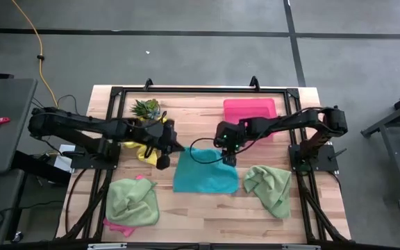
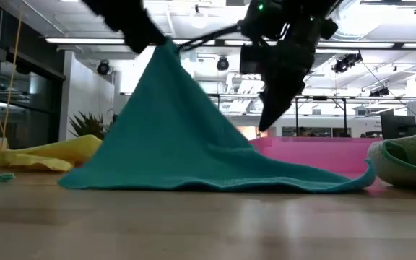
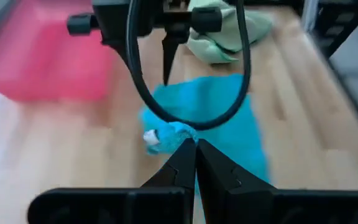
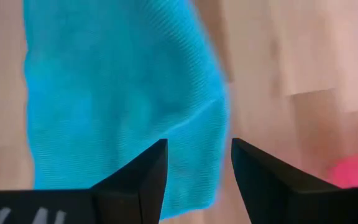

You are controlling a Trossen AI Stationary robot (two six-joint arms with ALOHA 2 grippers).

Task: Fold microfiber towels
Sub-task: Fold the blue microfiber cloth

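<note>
Soft teal microfiber towel (image 2: 193,144), mid-table: one corner lifted into a peak, pinched by closed left gripper (image 3: 194,144); right gripper (image 4: 197,165), fingers parted and empty, just above it.

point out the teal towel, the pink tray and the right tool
teal towel (image 1: 205,178): high view, middle of the flat cloth
pink tray (image 1: 250,109): high view, bare floor of the tray
right tool (image 4: 197,165): right wrist view, gap between its open fingertips

Dark jointed arms, looped black cables
</note>
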